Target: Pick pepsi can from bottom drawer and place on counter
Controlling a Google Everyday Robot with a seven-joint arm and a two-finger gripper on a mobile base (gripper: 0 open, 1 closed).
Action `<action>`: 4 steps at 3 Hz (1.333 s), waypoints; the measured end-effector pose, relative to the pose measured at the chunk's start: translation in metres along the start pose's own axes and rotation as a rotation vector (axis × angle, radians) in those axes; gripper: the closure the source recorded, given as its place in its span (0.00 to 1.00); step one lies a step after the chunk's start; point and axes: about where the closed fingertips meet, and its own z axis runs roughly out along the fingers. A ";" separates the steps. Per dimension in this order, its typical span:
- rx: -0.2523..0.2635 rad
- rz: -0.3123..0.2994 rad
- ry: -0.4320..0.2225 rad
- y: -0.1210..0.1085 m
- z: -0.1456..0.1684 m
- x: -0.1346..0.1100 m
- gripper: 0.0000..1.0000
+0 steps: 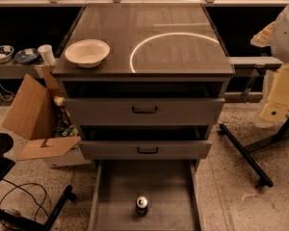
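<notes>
The pepsi can (142, 205) stands upright on the floor of the open bottom drawer (168, 186), near its front middle, silver top showing. The counter (183, 23) is the glossy dark top of the cabinet, with a bright curved light reflection. My gripper (277, 105) hangs at the right edge of the view. It is pale, beside the cabinet at about the height of the upper drawers, well above and to the right of the can. It holds nothing that I can see.
A white bowl (86, 52) sits on the counter's front left. Two drawer fronts (144, 110) with black handles sit above the open drawer. A cardboard box (31, 109) and cables lie left. A black stand leg (245, 153) crosses the floor right.
</notes>
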 end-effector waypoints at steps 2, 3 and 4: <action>-0.006 0.004 -0.083 -0.002 0.029 -0.002 0.00; -0.061 0.008 -0.239 0.016 0.093 -0.001 0.00; -0.083 0.022 -0.418 0.036 0.158 -0.002 0.00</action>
